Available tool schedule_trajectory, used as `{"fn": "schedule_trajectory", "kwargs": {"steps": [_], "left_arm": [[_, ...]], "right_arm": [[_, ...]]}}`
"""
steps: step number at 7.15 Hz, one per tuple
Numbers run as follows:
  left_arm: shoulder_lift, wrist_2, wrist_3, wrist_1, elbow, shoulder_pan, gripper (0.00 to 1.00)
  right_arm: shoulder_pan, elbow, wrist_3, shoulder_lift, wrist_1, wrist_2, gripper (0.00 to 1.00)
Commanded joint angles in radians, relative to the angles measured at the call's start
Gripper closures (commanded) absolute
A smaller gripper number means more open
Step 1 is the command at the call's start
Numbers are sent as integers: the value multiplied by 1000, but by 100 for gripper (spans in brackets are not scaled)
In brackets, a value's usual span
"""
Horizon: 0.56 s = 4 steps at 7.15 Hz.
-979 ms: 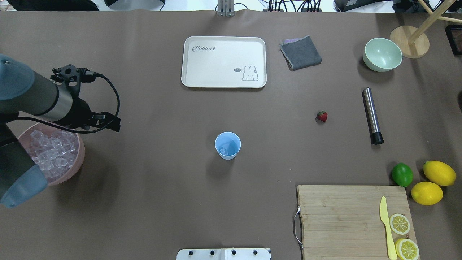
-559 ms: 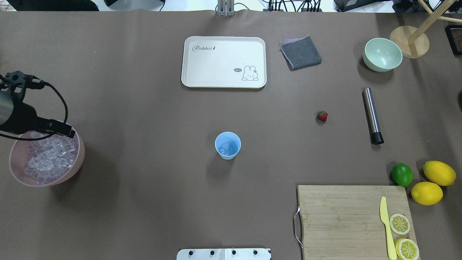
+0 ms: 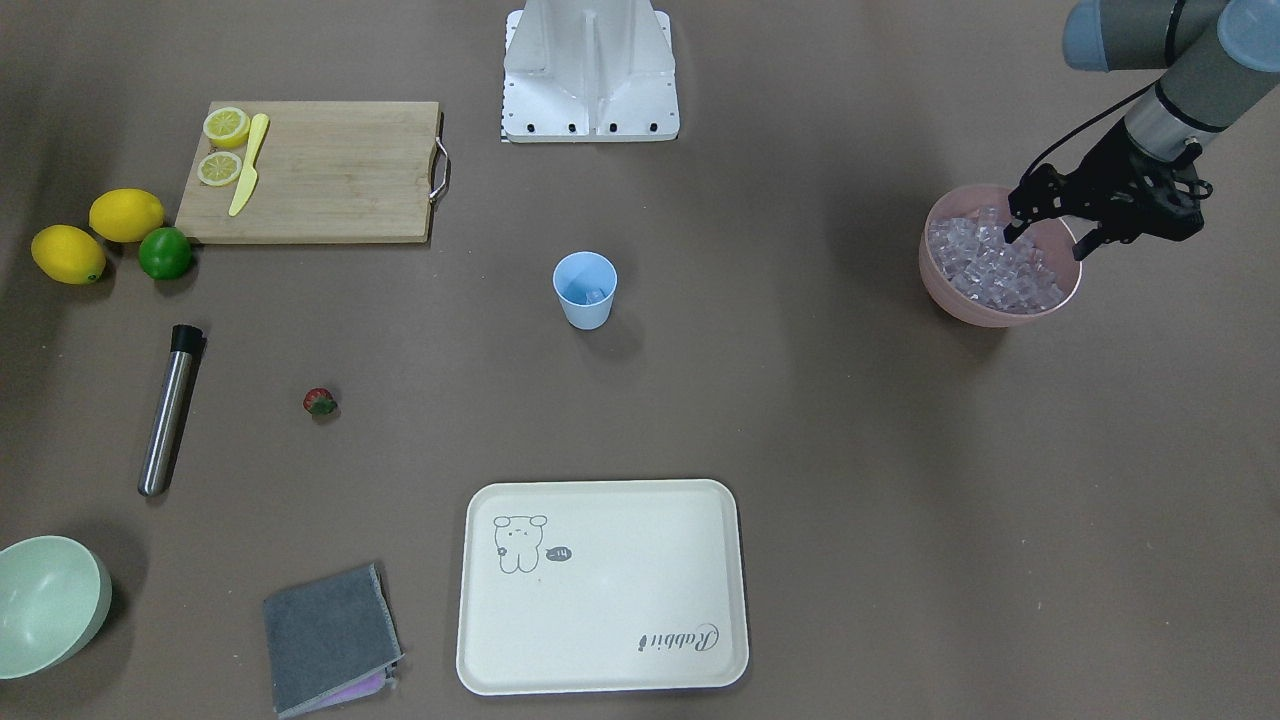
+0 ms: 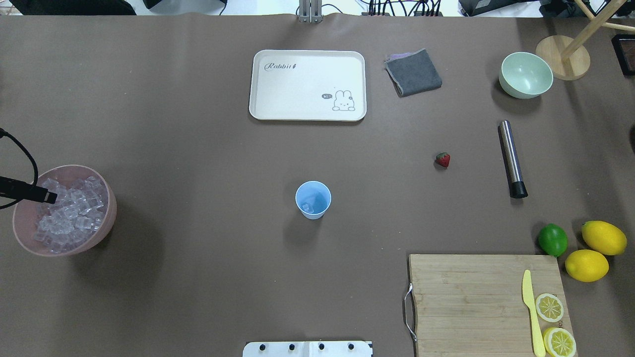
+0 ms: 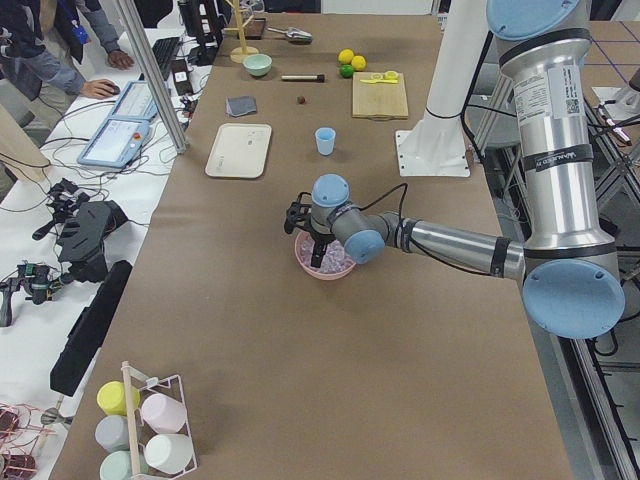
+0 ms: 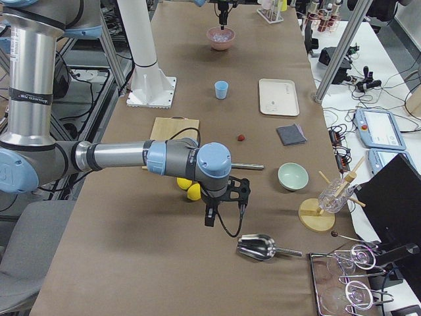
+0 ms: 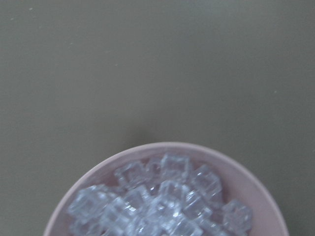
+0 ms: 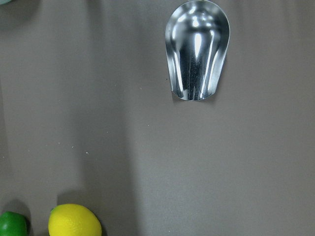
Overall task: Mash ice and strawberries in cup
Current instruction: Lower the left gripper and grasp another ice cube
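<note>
The light blue cup [image 4: 313,199] stands mid-table, also in the front-facing view [image 3: 584,290], with a clear ice cube [image 4: 308,207] inside. More ice [image 3: 990,265] fills the pink bowl [image 4: 106,218] at the left. The red strawberry [image 4: 443,159] lies on the table right of the cup. My left gripper [image 3: 1048,240] hangs over the pink bowl, open and empty, with its fingertips [image 4: 47,197] still above the ice. My right gripper [image 6: 225,209] shows only in the exterior right view, beyond the lemons. It is open.
A steel muddler [image 4: 511,158] lies right of the strawberry. A white tray [image 4: 307,84], grey cloth [image 4: 413,73] and pale green bowl [image 4: 526,74] are at the back. A cutting board [image 4: 471,302], lime [image 4: 552,239] and lemons [image 4: 603,237] are front right. A metal scoop [image 8: 198,49] lies under the right wrist.
My left arm has drawn back to the overhead view's left edge. Only a fingertip over the pink bowl's ice still shows there. The cup and strawberry have not moved.
</note>
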Motion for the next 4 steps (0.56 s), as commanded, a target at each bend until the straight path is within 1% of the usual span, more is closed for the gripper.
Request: {"fn": "schedule_trajectory", "kwargs": {"steps": [1, 4], "left_arm": [[1, -3, -77, -69, 18, 11, 7], [-45, 19, -205, -80, -2, 97, 8]], "right_arm": [[0, -4, 0, 3, 0, -3, 0], [0, 1, 0, 0, 0, -1, 0]]}}
